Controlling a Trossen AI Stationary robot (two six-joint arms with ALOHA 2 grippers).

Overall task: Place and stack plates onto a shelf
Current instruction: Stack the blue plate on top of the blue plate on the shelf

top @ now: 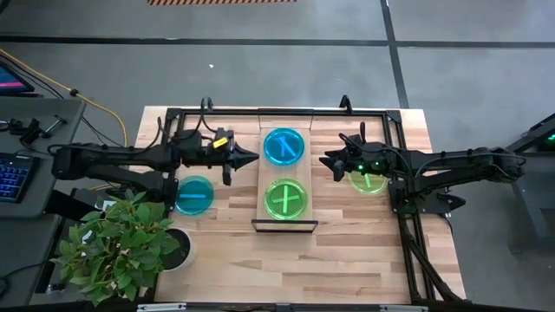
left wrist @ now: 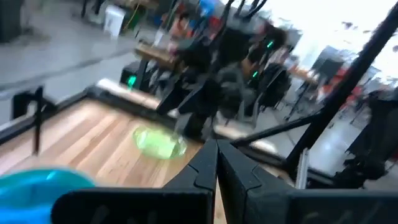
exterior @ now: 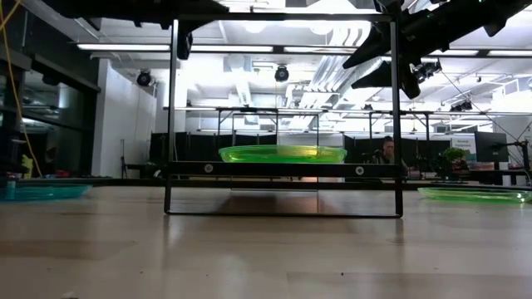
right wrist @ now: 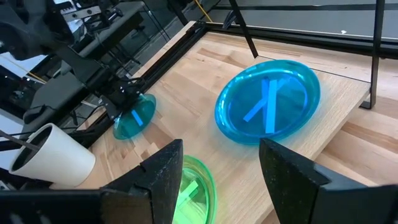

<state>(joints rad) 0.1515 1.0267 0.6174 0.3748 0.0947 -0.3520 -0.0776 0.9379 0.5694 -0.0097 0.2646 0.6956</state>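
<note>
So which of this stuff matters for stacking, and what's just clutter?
Job:
- shelf, holding two stacked blue plates and two stacked green plates
- loose blue plate
- loose green plate

Clutter:
- potted plant
- keyboard

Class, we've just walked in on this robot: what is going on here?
Two arms are loading plates onto a shelf. Two stacked blue plates and two stacked green plates already lie on it. The left gripper, jaws shut and empty, hangs beside the shelf; another blue plate waits near it. The right gripper, jaws open, hovers by a loose green plate.
</note>
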